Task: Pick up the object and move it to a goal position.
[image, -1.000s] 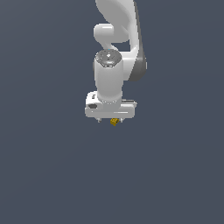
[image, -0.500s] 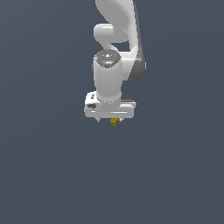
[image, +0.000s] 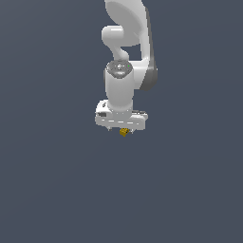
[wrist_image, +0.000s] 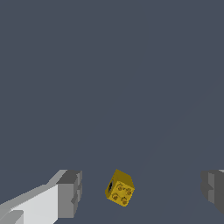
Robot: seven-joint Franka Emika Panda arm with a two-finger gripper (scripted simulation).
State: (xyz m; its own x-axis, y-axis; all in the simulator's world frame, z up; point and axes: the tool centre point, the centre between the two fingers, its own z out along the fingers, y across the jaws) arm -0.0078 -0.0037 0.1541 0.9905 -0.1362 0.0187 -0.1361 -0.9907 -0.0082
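Yellow-gold object: one, blocky, brown-patched, tilted on a corner. It sits between the two grey fingers of the single end effector, touching neither; fingers spread wide. One white arm above it. Surface plain dark grey-blue, featureless; no room visible beyond it.

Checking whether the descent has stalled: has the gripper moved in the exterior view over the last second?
Yes. The gripper has turned and shifted a little right in the exterior view, just above the yellow object.

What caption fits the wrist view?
Open claw straddling the small yellow block, fingers clear of it on both sides.
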